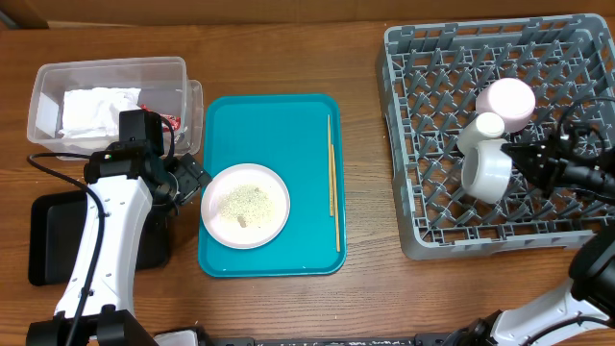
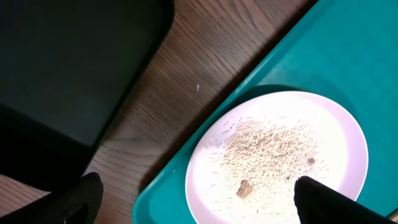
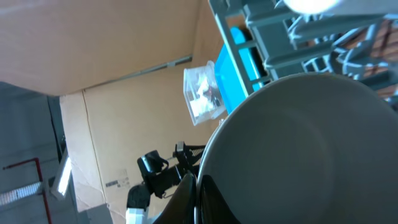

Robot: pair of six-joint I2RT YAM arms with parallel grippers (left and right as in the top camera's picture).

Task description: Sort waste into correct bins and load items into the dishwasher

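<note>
A small pale plate (image 1: 245, 205) with rice-like crumbs (image 1: 244, 201) sits on the teal tray (image 1: 279, 120). Thin chopsticks (image 1: 333, 183) lie along that tray's right side. My left gripper (image 1: 197, 179) is open at the plate's left edge. In the left wrist view its fingers (image 2: 79, 200) straddle the rim of the plate (image 2: 280, 149) without touching it. My right gripper (image 1: 516, 159) is shut on the rim of a white bowl (image 1: 485, 171) tipped on its side in the grey dish rack (image 1: 423, 86). The right wrist view shows both fingertips of that gripper (image 3: 196, 194) pinching the bowl (image 3: 311, 143).
A clear tub (image 1: 48, 82) at the back left holds a white napkin (image 1: 96, 108) and a red wrapper (image 1: 171, 120). A black tray (image 1: 48, 240) lies under my left arm. A pink upturned dish (image 1: 507, 100) and a white cup (image 1: 488, 125) stand in the rack.
</note>
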